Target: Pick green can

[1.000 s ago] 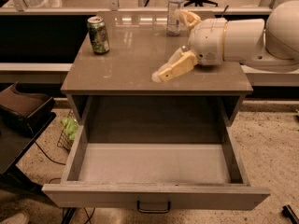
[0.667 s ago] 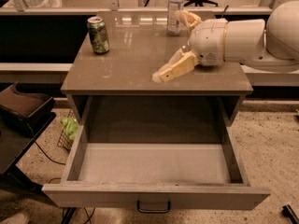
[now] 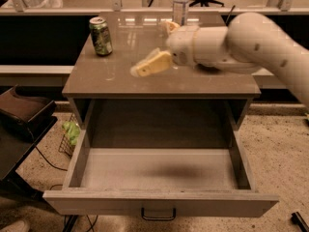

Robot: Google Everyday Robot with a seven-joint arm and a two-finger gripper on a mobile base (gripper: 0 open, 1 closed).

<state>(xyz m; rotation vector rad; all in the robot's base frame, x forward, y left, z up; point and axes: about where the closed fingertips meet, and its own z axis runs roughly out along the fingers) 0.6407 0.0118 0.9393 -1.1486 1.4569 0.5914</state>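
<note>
The green can (image 3: 101,36) stands upright on the far left of the cabinet top (image 3: 116,79), with a mottled green body and a silver top. My gripper (image 3: 160,45) hovers over the middle of the top, to the right of the can and apart from it. It is open and empty; one pale finger (image 3: 150,65) points left toward the can and the other shows behind the wrist. The arm comes in from the right.
A clear plastic bottle (image 3: 180,5) stands at the back of the top, behind the gripper. The drawer (image 3: 159,170) below is pulled fully out toward me. A dark table (image 3: 21,112) and a wire basket (image 3: 71,134) stand at the left.
The gripper has moved left across the top, closer to the green can. The can and bottle have not moved.
</note>
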